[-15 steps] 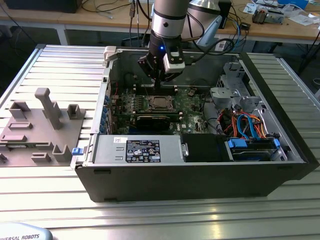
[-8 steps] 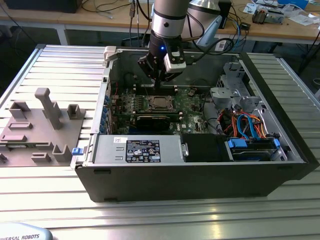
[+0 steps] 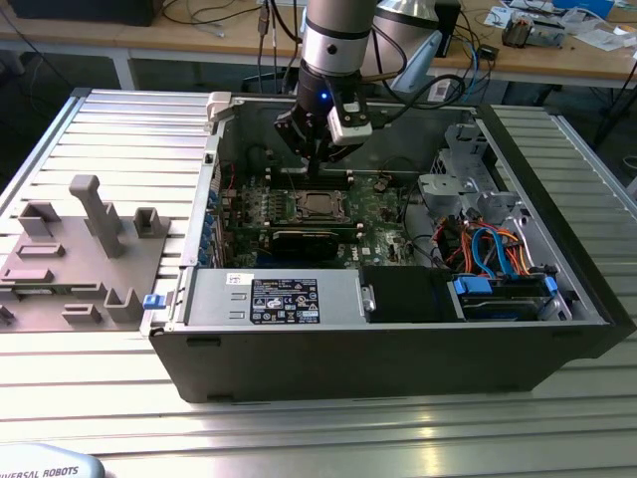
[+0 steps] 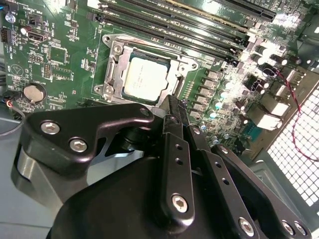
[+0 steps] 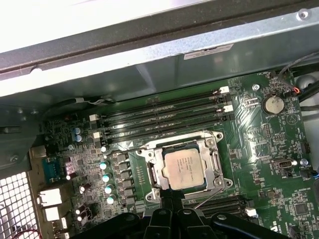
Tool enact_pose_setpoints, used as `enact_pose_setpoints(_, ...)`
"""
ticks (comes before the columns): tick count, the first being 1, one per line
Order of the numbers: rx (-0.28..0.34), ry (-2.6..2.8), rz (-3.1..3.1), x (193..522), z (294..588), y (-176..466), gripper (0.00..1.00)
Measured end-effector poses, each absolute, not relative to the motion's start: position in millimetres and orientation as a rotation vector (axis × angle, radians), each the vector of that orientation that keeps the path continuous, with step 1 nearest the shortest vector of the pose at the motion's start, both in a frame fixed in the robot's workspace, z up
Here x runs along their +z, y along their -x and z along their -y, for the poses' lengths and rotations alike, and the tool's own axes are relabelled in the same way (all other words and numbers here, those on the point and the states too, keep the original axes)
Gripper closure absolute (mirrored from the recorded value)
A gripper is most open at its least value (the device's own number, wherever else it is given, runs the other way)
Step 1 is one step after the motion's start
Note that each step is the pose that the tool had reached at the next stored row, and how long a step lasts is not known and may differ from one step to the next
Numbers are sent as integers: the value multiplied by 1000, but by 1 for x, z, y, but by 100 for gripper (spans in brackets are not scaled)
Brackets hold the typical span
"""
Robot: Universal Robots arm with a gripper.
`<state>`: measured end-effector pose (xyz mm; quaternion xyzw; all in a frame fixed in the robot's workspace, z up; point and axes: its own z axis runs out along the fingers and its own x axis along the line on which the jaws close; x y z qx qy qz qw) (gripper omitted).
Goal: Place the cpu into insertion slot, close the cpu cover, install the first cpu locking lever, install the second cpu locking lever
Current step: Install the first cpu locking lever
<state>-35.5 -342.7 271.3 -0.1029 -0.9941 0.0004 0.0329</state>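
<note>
On the exterior view's left we see a grey moulded fixture block (image 3: 85,249) lying on the ribbed aluminium desk (image 3: 299,428). To its right the open black computer case (image 3: 398,339) holds the green circuit board (image 3: 383,214), and above the board's middle hangs the robot's black hand (image 3: 320,159).

In both wrist views we find the cpu (image 5: 183,168) (image 4: 145,79), a small thin square chip with its silvery metal face up, sitting flat in the insertion slot (image 5: 149,175), a square recess with a metal rim in the middle of the board. The cpu cover (image 5: 215,160), a thin silvery metal frame with a square window, lies down around the chip, so the chip's face shows through the window. A thin wire lever (image 5: 207,199) runs slantwise off one corner of the socket. Beside the socket lie four long black memory slots (image 5: 164,119), and further off a round silver coin cell (image 5: 273,103).

In the second wrist view the hand's black fingers (image 4: 175,149) are pressed together, pinching nothing, their tips just beside the socket's edge.
</note>
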Motion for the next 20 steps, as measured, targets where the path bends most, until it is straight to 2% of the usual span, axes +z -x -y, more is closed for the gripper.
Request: enact_pose_setpoints(20, 4, 248, 3066, 271, 343, 36, 89)
